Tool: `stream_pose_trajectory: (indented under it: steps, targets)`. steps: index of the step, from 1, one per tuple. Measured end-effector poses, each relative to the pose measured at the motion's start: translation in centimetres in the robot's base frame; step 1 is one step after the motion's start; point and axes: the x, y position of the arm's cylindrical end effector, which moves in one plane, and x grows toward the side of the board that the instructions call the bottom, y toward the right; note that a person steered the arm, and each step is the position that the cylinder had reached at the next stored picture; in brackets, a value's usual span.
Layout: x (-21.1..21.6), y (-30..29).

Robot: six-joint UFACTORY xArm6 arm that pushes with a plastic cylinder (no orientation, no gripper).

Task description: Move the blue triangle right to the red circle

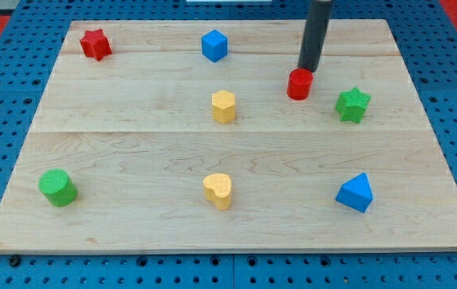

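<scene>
The blue triangle [355,193] lies near the board's lower right. The red circle [299,84] stands in the upper right part of the board, well above and a little left of the triangle. My tip [308,69] is at the end of the dark rod that comes down from the view's top. It sits just above and slightly right of the red circle, touching or almost touching its far edge. The tip is far from the blue triangle.
The wooden board [132,152] also holds a green star [352,104] right of the red circle, a blue cube [214,45], a red star [95,44], a yellow hexagon [223,106], a yellow heart [218,191] and a green cylinder [57,187].
</scene>
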Motion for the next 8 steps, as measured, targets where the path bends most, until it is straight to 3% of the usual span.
stream_pose_trajectory:
  steps: [1, 3, 4, 5, 6, 7, 8]
  targets:
    - [3.4, -2.6]
    - [13.8, 2.2]
    - [15.6, 12.0]
    - [20.1, 14.5]
    - [25.8, 7.5]
    - [24.1, 2.7]
    - [24.1, 6.3]
